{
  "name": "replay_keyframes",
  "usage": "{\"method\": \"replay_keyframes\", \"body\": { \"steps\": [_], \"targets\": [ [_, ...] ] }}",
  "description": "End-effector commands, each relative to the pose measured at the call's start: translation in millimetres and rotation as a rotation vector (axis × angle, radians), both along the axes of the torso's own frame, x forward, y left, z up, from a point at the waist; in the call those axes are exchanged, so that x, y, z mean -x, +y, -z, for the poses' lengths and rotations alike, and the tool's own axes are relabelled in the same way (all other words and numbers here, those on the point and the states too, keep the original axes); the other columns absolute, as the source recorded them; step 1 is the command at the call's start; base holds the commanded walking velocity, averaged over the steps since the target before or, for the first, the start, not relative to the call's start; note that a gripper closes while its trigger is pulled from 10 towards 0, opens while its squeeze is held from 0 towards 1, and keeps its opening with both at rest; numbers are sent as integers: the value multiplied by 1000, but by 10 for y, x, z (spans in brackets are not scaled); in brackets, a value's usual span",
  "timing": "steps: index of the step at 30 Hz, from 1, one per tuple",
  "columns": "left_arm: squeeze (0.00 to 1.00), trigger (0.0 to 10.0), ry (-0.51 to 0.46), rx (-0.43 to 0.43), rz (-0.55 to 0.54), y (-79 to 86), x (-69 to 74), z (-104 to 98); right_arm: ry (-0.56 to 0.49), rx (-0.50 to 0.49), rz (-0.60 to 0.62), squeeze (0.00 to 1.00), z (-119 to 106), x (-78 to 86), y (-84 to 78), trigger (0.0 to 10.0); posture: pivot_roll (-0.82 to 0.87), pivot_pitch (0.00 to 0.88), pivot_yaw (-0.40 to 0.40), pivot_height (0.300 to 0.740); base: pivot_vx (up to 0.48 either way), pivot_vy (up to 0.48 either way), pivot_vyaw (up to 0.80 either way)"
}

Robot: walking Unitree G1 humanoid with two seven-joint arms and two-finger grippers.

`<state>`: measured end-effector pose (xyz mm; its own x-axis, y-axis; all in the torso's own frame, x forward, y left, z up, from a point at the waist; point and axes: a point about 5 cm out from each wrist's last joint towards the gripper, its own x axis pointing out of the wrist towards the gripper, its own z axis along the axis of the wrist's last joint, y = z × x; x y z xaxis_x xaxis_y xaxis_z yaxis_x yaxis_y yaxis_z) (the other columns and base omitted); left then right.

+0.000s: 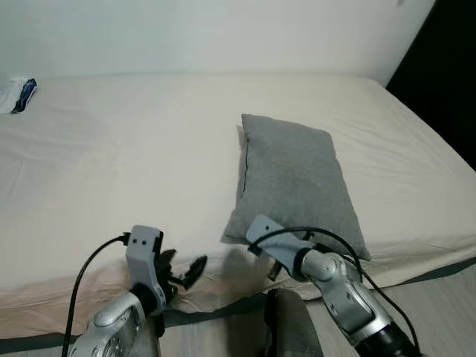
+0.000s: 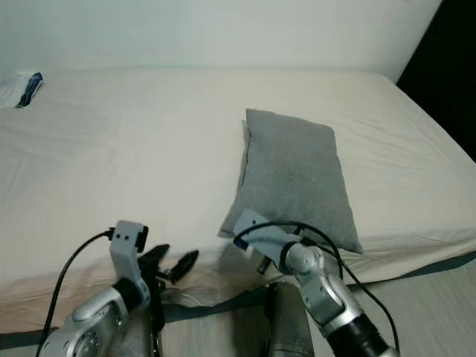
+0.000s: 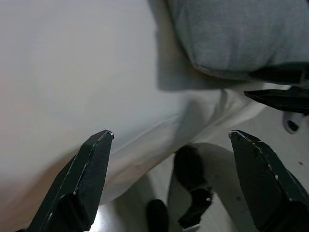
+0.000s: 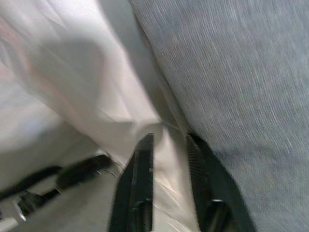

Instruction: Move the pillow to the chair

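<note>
A grey rectangular pillow (image 1: 294, 175) lies flat on the cream sheet of the bed (image 1: 134, 163), right of centre, its near corners close to the bed's front edge. My right gripper (image 4: 169, 140) is at the pillow's near left corner, low over the sheet; its fingers stand open by a narrow gap, and the pillow's edge (image 4: 241, 72) lies beside one finger. The right arm (image 1: 312, 264) reaches in from the lower right. My left gripper (image 1: 186, 266) hovers over the front edge left of the pillow, wide open, holding nothing.
A small white and blue packet (image 1: 18, 94) lies at the bed's far left corner. A pale wall (image 1: 223, 33) runs behind the bed, with a dark gap (image 1: 446, 59) on the right. Floor (image 1: 439, 297) runs below the bed's front edge.
</note>
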<state>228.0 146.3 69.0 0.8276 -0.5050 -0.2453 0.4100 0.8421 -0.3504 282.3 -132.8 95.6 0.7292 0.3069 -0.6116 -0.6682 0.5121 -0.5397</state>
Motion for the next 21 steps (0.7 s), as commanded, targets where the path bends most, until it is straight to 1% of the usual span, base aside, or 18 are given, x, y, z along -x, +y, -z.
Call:
{"method": "replay_keyframes", "body": {
  "steps": [1,3,4,7,9,10,11,12,13,15,16,17,18,20,21],
  "targets": [
    [0,10000,9,3,31,-15,33,-2,-7,12,2,1000,-41,22,-12,10000,24,91,-103,547,0,0,0],
    [0,10000,11,2,36,-33,40,4,-39,69,-14,1000,-110,18,-55,10000,22,88,-102,547,0,0,0],
    [0,10000,11,8,38,-47,38,4,-54,61,-19,1000,-161,27,-63,10000,19,79,-101,547,0,0,0],
    [0,10000,11,13,39,-57,36,3,-61,53,-20,1000,-199,41,-68,10000,19,79,-102,547,0,0,0],
    [0,10000,9,34,50,-74,31,-17,-72,25,-27,1000,-309,109,-82,10000,16,76,-100,547,0,0,0],
    [0,10000,9,34,50,-74,31,-17,-72,25,-27,1000,-309,109,-82,10000,16,76,-100,547,0,0,0],
    [0,10000,12,53,61,-78,35,-26,-72,-16,-29,1000,-375,162,-66,10000,16,75,-99,547,0,0,0],
    [0,10000,12,53,61,-78,35,-26,-72,-16,-29,1000,-375,162,-66,10000,16,75,-99,547,0,0,0],
    [0,10000,18,70,78,-77,47,-38,-73,-81,-19,1000,-449,218,-36,10000,16,75,-99,547,0,0,0],
    [0,10000,18,70,78,-77,47,-38,-73,-81,-19,1000,-449,218,-36,10000,16,75,-99,547,0,0,0],
    [0,10000,24,87,99,-74,67,-49,-63,-252,50,1000,-506,258,23,10000,14,78,-100,547,0,0,0],
    [0,10000,24,87,99,-74,67,-49,-63,-252,50,1000,-506,258,23,10000,14,78,-100,547,0,0,0],
    [0,10000,29,94,131,-90,87,-63,-140,-720,420,1000,-567,117,-114,10000,14,86,-101,547,0,0,0],
    [0,10000,29,94,131,-90,87,-63,-140,-720,420,1000,-567,117,-114,10000,14,86,-101,547,0,0,0],
    [0,10000,28,91,137,-100,85,-65,-170,-837,571,1000,-525,70,-217,10000,11,87,-101,547,0,0,0]
  ]
}}
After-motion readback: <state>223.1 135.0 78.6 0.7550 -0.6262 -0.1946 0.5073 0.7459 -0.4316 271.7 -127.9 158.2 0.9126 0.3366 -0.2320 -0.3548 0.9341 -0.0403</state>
